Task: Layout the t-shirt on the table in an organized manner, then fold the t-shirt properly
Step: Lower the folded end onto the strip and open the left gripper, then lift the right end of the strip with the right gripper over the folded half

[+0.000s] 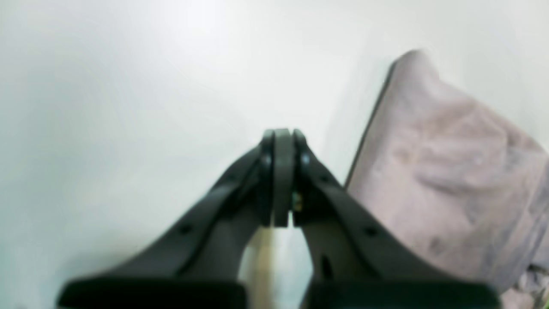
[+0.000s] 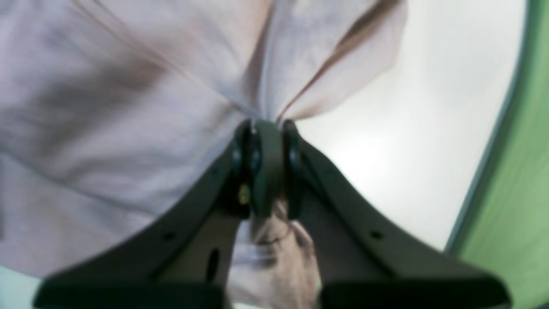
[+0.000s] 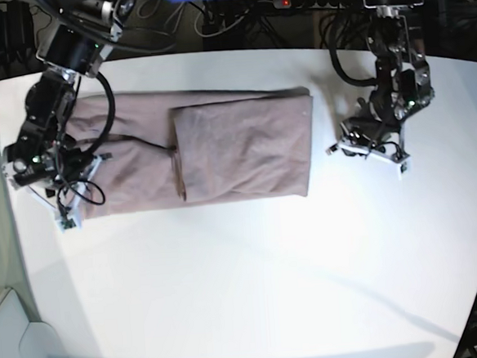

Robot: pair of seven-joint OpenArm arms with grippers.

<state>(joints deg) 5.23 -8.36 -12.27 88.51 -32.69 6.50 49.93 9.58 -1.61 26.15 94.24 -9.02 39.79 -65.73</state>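
Right hand (image 2: 266, 128) pinching t-shirt (image 3: 220, 147) on table (image 3: 246, 293).

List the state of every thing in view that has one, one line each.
t-shirt: lying flat on the table, folded into a long band, one end doubled over the middle.
right gripper: shut on the t-shirt, cloth bunched between its jaws.
left gripper: shut, holding nothing, beside the t-shirt.
table: white, carrying the t-shirt.

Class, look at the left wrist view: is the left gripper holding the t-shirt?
No: the left gripper is shut on nothing, with the t-shirt lying beside it.
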